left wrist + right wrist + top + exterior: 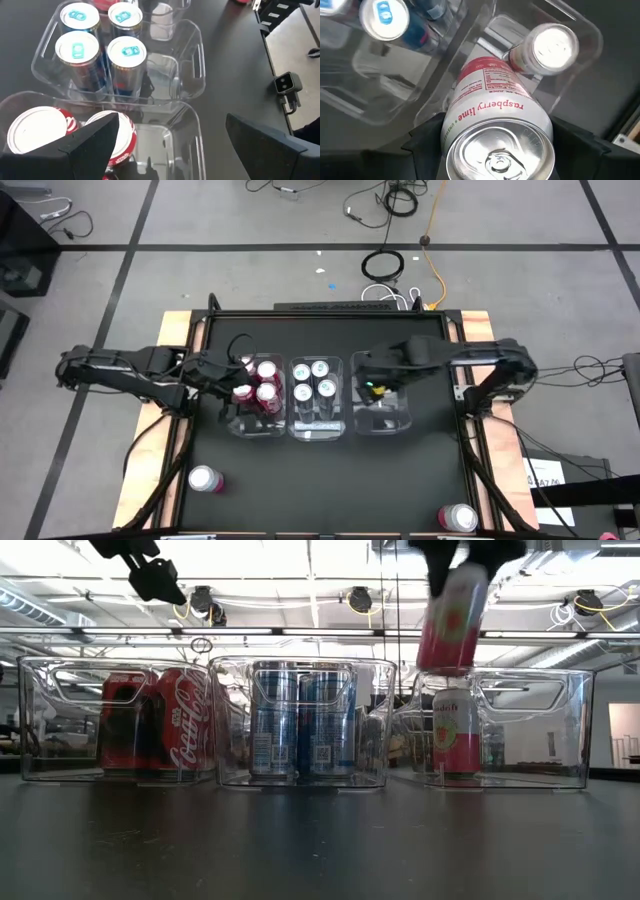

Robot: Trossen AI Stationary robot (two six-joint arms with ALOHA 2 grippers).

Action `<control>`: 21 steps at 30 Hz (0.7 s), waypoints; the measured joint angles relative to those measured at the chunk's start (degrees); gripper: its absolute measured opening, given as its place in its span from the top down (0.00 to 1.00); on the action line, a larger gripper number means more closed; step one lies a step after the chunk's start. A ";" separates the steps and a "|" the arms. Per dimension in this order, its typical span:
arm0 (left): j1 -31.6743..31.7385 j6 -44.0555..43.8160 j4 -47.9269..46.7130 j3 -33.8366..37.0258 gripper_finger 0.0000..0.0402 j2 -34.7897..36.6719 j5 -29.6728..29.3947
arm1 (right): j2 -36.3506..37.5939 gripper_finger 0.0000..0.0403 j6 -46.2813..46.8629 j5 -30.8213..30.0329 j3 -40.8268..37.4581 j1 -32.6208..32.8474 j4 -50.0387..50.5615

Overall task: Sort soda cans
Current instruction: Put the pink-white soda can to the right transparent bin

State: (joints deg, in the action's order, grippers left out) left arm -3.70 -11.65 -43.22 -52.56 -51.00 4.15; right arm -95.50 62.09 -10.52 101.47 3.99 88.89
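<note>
Low view shows three clear bins in a row on the dark surface (320,840). One bin (118,720) holds red cans (185,725) with white curly Coca-Cola writing. The middle bin (300,720) holds blue cans (272,720) with silver tops and small square codes. The third bin (500,725) holds one pink can (455,730) standing up.

The right tool (462,560) is closed around another pink can (452,620), holding it in the air right above the standing one, a bit tilted. From the right wrist, the held can (495,115) reads "raspberry lime" in red letters on white, with a small food label. Its silver top has a pull tab.

From above, the left tool (215,370) sits over the bin of red cans. Its fingers (90,142) are spread apart and hold nothing.

Two more cans stand alone near the front edge of the surface: one (205,479) on the left side, one (458,518) at the right corner.
</note>
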 joint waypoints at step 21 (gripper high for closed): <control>0.03 1.61 -1.29 0.00 0.07 0.59 1.67 | -14.47 0.29 -17.90 1.69 0.00 -11.82 -7.96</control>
State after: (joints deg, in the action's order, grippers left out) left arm -3.66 -10.04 -44.51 -52.56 -50.41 5.82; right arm -109.97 44.19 -8.82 101.47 -7.83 80.94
